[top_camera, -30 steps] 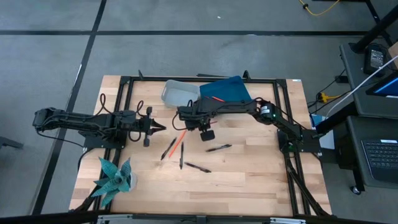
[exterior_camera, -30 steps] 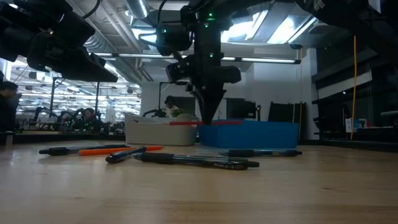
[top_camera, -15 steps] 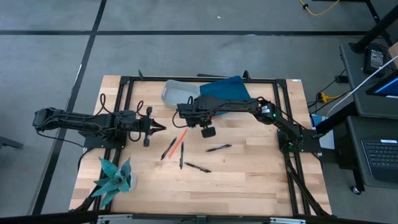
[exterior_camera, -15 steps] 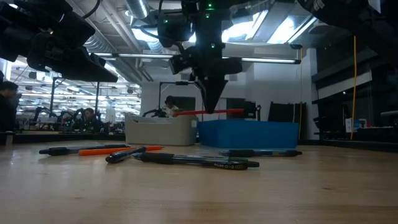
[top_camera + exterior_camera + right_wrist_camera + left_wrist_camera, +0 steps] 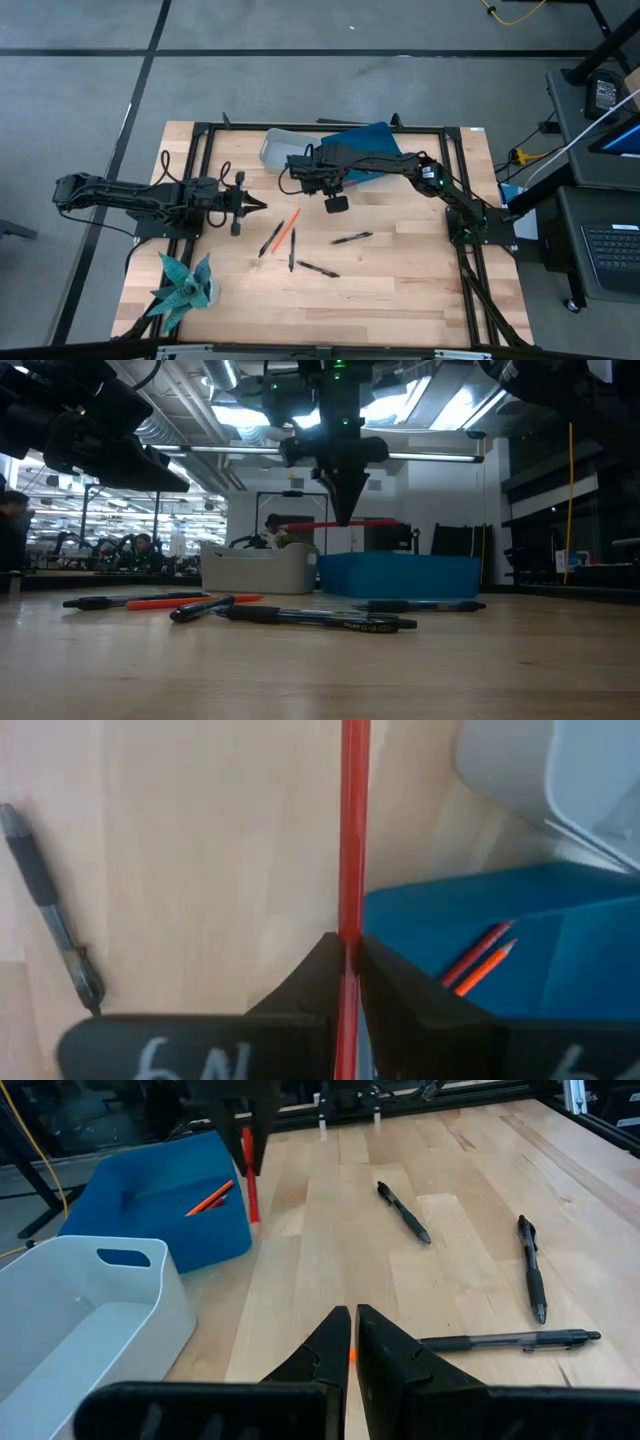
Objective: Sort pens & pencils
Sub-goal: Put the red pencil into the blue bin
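Note:
My right gripper (image 5: 318, 181) hangs above the table at the near-left corner of the blue bin (image 5: 366, 146), shut on a red pencil (image 5: 336, 523) that is level in the air. One red and one orange pencil (image 5: 484, 956) lie inside the blue bin. One orange pencil (image 5: 289, 224) lies flat on the table among several black pens (image 5: 271, 238), (image 5: 318, 269), (image 5: 352, 238). My left gripper (image 5: 246, 205) waits shut near the table's left side, pointing right and touching nothing. My right gripper pinches the red pencil between its two fingers (image 5: 322, 970), coming from above and pointing down, with the fingers across the shaft (image 5: 352, 920). The pencil is lifted clear and level, and it sticks out on both sides of the fingertips (image 5: 345, 510).
A white bin (image 5: 286, 150) stands left of the blue bin at the far edge. A teal toy plant (image 5: 184, 283) sits at the near-left corner. Bare wood lies on the table's near and right parts.
My right gripper has risen and moved toward the far edge, nearer the blue bin, carrying the red pencil higher above the table and still level. The pens and the orange pencil on the table have stayed put.

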Motion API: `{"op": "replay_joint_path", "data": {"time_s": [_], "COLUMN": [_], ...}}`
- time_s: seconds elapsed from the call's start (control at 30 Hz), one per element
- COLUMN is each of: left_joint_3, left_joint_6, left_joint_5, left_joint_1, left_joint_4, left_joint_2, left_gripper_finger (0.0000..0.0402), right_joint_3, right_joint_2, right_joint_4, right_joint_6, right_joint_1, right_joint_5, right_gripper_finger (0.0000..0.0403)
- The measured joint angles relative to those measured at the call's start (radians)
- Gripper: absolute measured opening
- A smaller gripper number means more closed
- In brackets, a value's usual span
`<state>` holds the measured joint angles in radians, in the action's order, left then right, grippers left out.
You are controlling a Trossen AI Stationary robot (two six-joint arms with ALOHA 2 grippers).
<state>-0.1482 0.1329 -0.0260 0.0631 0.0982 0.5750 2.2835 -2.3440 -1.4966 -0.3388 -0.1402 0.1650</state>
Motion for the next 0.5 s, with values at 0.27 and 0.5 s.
{"op": "replay_joint_path", "data": {"time_s": [0.27, 0.5], "left_joint_3": [0.000, 0.000], "left_joint_6": [0.000, 0.000], "left_joint_5": [0.000, 0.000], "left_joint_1": [0.000, 0.000], "left_joint_4": [0.000, -0.001], "left_joint_2": [0.000, 0.000], "left_gripper_finger": [0.0014, 0.0014], "right_joint_3": [0.038, 0.052], "right_joint_2": [0.000, 0.000], "right_joint_4": [-0.067, -0.076], "right_joint_6": [0.026, 0.047], "right_joint_1": [-0.059, -0.105], "right_joint_5": [0.000, 0.000], "right_gripper_finger": [0.0039, 0.0039]}}
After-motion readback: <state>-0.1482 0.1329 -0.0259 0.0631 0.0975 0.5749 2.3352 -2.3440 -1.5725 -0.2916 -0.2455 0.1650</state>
